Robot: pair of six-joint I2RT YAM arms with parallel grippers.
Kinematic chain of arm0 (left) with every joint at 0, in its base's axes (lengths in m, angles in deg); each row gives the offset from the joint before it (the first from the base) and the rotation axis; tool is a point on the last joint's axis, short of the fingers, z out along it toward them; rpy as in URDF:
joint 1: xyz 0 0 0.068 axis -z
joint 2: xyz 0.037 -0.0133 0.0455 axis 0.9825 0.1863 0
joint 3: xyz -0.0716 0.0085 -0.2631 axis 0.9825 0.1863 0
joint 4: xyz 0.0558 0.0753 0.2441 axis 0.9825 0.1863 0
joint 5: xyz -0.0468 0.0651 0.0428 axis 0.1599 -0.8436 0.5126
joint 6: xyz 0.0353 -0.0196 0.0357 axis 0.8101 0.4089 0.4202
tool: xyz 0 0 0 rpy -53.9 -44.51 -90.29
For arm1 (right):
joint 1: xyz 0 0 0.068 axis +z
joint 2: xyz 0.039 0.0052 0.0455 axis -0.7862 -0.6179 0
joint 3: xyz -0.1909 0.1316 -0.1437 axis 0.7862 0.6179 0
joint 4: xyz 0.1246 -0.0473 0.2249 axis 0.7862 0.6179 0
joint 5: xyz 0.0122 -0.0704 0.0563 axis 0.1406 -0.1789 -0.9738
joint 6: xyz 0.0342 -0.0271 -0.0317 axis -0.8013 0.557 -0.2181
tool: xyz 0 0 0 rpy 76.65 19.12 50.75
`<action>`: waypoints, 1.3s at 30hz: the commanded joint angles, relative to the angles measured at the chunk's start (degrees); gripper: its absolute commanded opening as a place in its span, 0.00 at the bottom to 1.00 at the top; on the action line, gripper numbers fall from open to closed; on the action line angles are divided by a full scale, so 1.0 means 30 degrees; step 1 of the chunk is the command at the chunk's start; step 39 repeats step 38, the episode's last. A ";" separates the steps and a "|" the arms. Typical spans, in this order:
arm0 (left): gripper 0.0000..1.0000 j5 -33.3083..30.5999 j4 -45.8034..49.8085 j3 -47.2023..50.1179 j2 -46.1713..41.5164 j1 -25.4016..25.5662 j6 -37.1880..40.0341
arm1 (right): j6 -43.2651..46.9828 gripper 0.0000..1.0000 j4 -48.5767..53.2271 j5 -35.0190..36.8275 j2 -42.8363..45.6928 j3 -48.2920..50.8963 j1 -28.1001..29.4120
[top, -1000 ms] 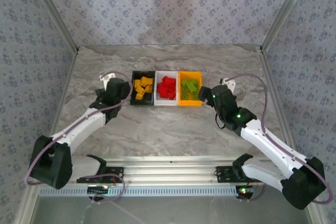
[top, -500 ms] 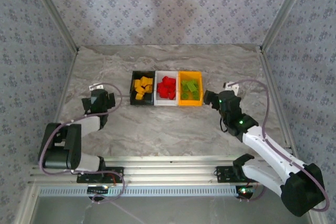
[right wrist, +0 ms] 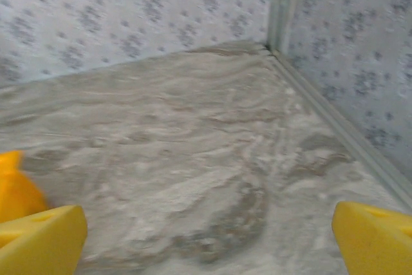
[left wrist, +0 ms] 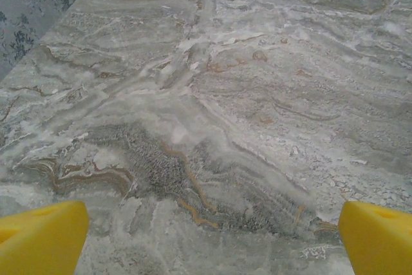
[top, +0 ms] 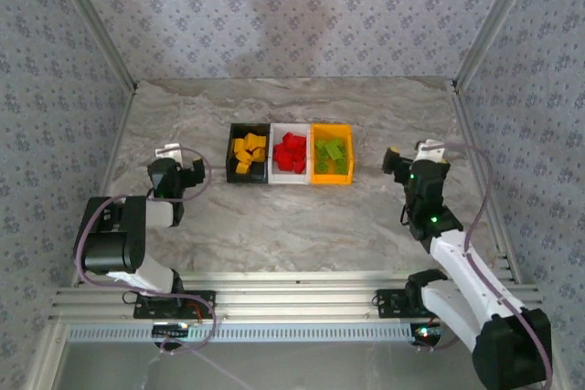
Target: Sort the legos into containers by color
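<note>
The left fingers (left wrist: 38,239) and right fingers (right wrist: 373,236) are standing wide apart and empty, their tips half cropped, while the bricks (top: 291,152) are lying sorted in bins (top: 291,179) at the middle of the surface (top: 274,226).

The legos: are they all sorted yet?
Looks finished: yellow legos sit in the black bin, red legos in the white bin, green legos in the orange bin. The left end effector and right end effector are open and empty. Probably nothing left.
</note>
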 commanded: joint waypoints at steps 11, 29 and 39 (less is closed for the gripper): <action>0.99 0.0472 -0.0779 -0.0005 -0.0091 -0.0033 0.0147 | 0.2579 1.00 -1.1828 -0.3176 -1.0494 0.1756 -0.2502; 1.00 0.0480 -0.0750 -0.0033 -0.0087 -0.0033 0.0162 | 0.2983 1.00 -1.1376 -0.3234 -1.1969 0.0727 -0.2204; 0.99 0.0472 -0.0750 -0.0052 -0.0090 -0.0033 0.0176 | 0.2983 1.00 -1.1376 -0.3263 -1.1971 0.0749 -0.2219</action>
